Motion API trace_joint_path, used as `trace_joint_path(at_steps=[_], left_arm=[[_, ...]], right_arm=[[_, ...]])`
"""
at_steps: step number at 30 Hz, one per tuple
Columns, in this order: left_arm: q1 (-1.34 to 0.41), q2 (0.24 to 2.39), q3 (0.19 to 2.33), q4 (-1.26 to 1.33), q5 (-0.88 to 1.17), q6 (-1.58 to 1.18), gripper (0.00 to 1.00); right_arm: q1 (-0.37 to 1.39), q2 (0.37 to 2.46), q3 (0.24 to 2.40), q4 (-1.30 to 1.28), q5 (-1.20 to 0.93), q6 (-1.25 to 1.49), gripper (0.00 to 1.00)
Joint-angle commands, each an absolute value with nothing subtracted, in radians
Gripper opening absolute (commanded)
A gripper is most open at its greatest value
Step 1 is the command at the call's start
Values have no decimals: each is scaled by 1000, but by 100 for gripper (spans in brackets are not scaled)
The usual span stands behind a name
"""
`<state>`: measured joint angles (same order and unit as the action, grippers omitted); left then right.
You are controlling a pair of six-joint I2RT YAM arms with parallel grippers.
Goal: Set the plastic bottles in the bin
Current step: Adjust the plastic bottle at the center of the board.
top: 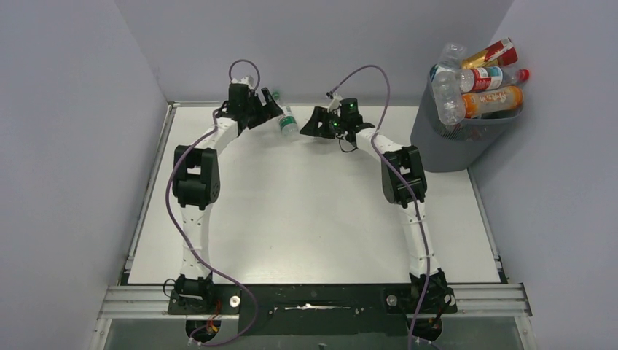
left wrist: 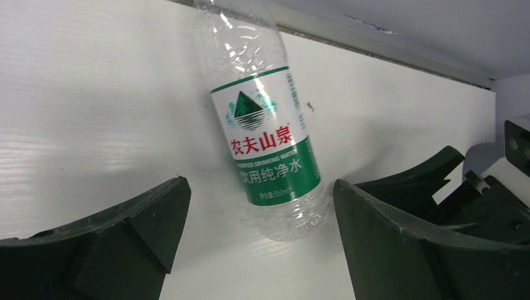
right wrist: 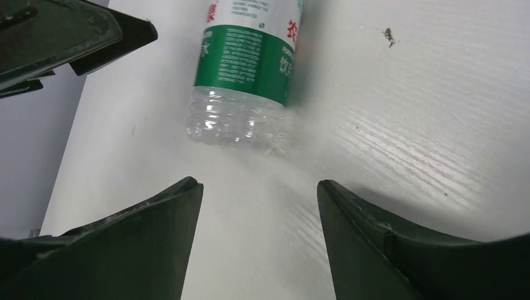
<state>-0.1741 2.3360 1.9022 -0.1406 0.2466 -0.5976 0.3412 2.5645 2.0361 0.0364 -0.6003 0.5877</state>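
Observation:
A clear plastic bottle [top: 286,122] with a green label lies on its side at the back of the white table, between my two grippers. My left gripper [top: 268,111] is open. In the left wrist view the bottle [left wrist: 269,144] has its base between the left gripper's [left wrist: 260,186] fingers, closer to the right finger [left wrist: 387,244]. My right gripper [top: 312,124] is open too, facing the bottle from the other side. In the right wrist view the bottle's base [right wrist: 234,122] lies just ahead of that gripper [right wrist: 259,184], with nothing between its fingers. The grey bin [top: 446,146] stands at the back right.
Several bottles [top: 481,84], clear, orange and red-labelled, are heaped above the bin's rim. The back wall and a metal edge strip [left wrist: 387,34] run just behind the lying bottle. Side walls close the table in on the left and right.

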Motion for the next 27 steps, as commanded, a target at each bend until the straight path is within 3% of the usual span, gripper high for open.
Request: trace_joint_path(at_steps=[1,10,20,27], left_arm=[[-199,2335,1993,-115,259,-630,86],[-239,2420,2136,-199,239,-632,86],[-250,2403,2108,-250,162,-612,86],[-258,2529,2312,-355,135,-607,86]], right_arm=[[342,2336,1996,-3,-526,492,68],[295,2321,2036,-86,-432,531,57],[308,2219,1860,-41,-440,514,60],[308,2191,1787,-4,-451,519,61]])
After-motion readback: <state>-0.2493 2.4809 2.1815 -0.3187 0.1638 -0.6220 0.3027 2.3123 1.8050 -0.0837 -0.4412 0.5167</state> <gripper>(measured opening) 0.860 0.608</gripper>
